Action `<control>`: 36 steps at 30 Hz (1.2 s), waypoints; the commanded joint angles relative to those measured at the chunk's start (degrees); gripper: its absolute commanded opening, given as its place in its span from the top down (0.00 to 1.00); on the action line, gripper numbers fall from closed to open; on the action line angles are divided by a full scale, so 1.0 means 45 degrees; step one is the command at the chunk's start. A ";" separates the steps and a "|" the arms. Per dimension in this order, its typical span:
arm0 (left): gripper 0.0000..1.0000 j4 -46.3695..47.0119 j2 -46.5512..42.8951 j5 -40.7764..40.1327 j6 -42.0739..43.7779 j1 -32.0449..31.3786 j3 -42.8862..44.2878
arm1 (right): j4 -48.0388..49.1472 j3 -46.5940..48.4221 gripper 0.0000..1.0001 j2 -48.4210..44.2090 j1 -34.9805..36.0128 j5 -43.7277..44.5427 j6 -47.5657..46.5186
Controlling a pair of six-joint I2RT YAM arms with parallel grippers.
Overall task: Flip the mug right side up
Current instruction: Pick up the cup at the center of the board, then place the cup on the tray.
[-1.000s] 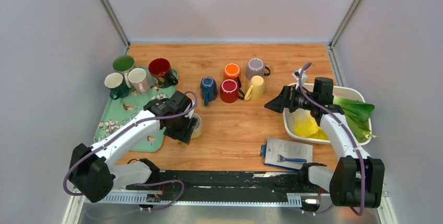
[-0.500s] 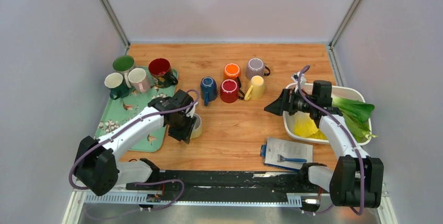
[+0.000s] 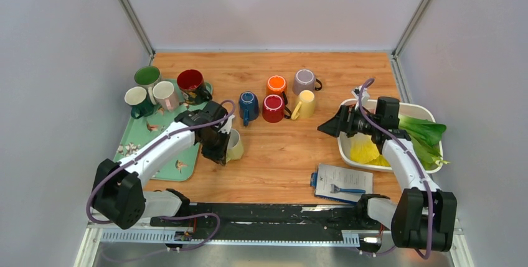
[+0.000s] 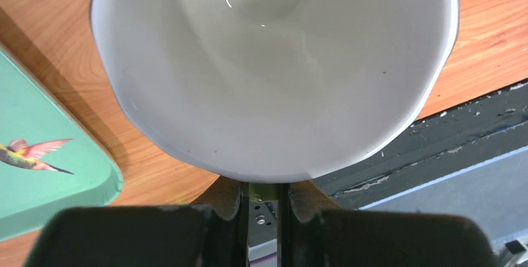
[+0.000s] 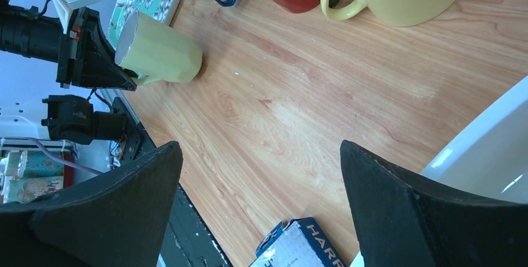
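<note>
two arms seen from above: the left gripper [image 3: 221, 147] grips the pale yellow mug [image 3: 235, 144], which is tilted just right of the green tray [image 3: 134, 142]. left wrist: jaws almost together, pinching the mug's handle, its white inside facing the lens. right wrist: the right gripper [image 5: 256, 152] jaws are spread wide over the desk [image 5: 299, 111].

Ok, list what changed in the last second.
The left fingers closed on the handle of the mug, and both shifted slightly forward. The right fingers stayed open and in place; the other mugs did not move.
</note>
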 commanded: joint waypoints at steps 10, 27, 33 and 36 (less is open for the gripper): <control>1.00 0.0921 -0.1291 -0.1570 0.3316 0.0141 0.2302 | 0.0496 -0.0466 0.00 -0.0786 -0.0563 -0.0002 0.0322; 1.00 0.1174 -0.0361 -0.3374 0.2562 0.5150 0.2848 | 0.0421 -0.0139 0.00 -0.0425 -0.0603 0.0056 0.0334; 1.00 0.2338 0.1157 -0.3437 0.2713 0.6097 0.3321 | 0.0308 -0.0342 0.00 -0.0767 -0.0656 0.0084 0.0296; 1.00 0.2874 0.1936 -0.3873 0.2621 0.6170 0.3405 | 0.0279 -0.0416 0.00 -0.0841 -0.0747 0.0119 0.0290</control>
